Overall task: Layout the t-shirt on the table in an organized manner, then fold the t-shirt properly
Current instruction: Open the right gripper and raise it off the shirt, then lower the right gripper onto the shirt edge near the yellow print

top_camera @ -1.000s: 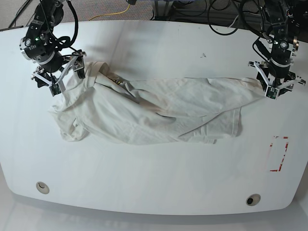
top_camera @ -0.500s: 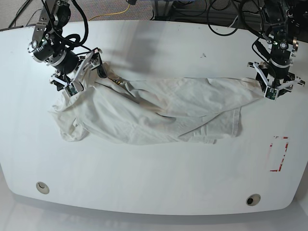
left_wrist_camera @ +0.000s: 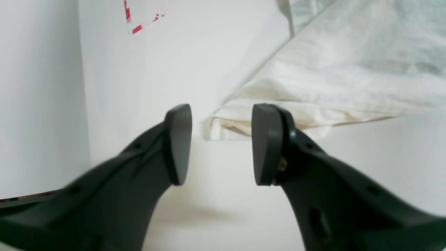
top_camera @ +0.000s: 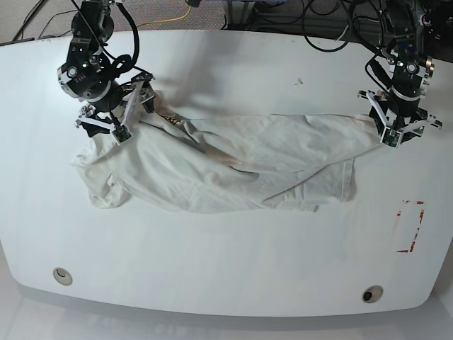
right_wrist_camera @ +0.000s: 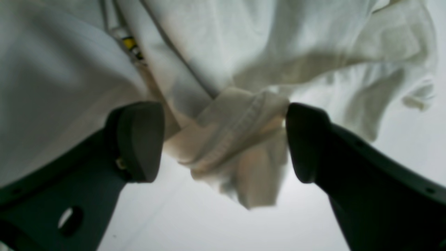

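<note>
The white t-shirt (top_camera: 226, 163) lies crumpled in a long band across the table (top_camera: 226, 269). My right gripper (top_camera: 132, 115) stands over the shirt's upper left end. In the right wrist view it (right_wrist_camera: 223, 139) is open wide, and a bunched, hemmed fold (right_wrist_camera: 237, 139) of the t-shirt (right_wrist_camera: 244, 52) sits between its fingers; a bit of yellow print (right_wrist_camera: 130, 43) shows. My left gripper (top_camera: 393, 136) is at the shirt's right tip. It (left_wrist_camera: 222, 144) is open, with the t-shirt's corner (left_wrist_camera: 226, 127) lying just past its fingertips on the table (left_wrist_camera: 174, 69).
A red-outlined rectangle mark (top_camera: 409, 227) sits near the table's right edge, also seen as the red mark (left_wrist_camera: 143, 21) in the left wrist view. Two grommet holes (top_camera: 62, 275) (top_camera: 371, 293) are near the front edge. Cables (top_camera: 318, 28) run behind the table.
My right gripper has moved right and turned, from the shirt's left edge onto its upper left bunch. My left gripper has shifted slightly up and left at the right tip.
</note>
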Action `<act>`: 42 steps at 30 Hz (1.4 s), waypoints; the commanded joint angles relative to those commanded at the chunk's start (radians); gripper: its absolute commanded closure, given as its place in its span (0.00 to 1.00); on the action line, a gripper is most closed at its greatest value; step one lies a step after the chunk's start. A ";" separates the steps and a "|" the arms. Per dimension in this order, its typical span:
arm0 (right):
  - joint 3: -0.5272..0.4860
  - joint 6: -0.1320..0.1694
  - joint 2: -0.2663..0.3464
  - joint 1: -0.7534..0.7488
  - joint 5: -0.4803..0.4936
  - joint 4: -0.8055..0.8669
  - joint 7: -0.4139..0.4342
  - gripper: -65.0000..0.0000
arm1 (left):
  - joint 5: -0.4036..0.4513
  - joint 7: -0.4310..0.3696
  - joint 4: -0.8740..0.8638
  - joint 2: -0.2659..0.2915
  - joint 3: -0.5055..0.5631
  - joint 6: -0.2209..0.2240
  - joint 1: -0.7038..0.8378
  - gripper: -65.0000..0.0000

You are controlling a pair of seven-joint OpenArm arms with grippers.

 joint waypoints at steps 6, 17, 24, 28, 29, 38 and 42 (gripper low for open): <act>-0.137 0.000 0.066 -0.063 0.006 0.002 0.071 0.20 | 0.000 0.000 -0.035 -0.003 0.006 0.000 -0.012 0.59; -0.196 0.000 0.149 -0.114 0.000 -0.006 0.173 0.20 | 0.000 -0.002 -0.048 -0.002 0.006 0.000 -0.026 0.59; -0.196 0.000 0.206 -0.086 0.000 -0.034 0.178 0.20 | 0.000 -0.002 -0.048 -0.003 0.006 0.000 -0.031 0.59; -0.196 0.000 0.235 -0.054 0.000 -0.074 0.186 0.20 | 0.000 -0.002 -0.049 -0.003 0.006 0.000 -0.034 0.59; -0.196 0.000 0.241 -0.051 0.000 -0.078 0.190 0.20 | 0.000 -0.002 -0.049 -0.003 0.006 0.000 -0.034 0.59; -0.196 0.000 0.267 -0.008 0.000 -0.132 0.207 0.20 | 0.000 -0.002 -0.049 -0.003 0.008 0.000 -0.034 0.59; -0.198 0.000 0.282 0.008 0.000 -0.149 0.209 0.22 | 0.000 -0.002 -0.049 -0.003 0.008 0.000 -0.034 0.59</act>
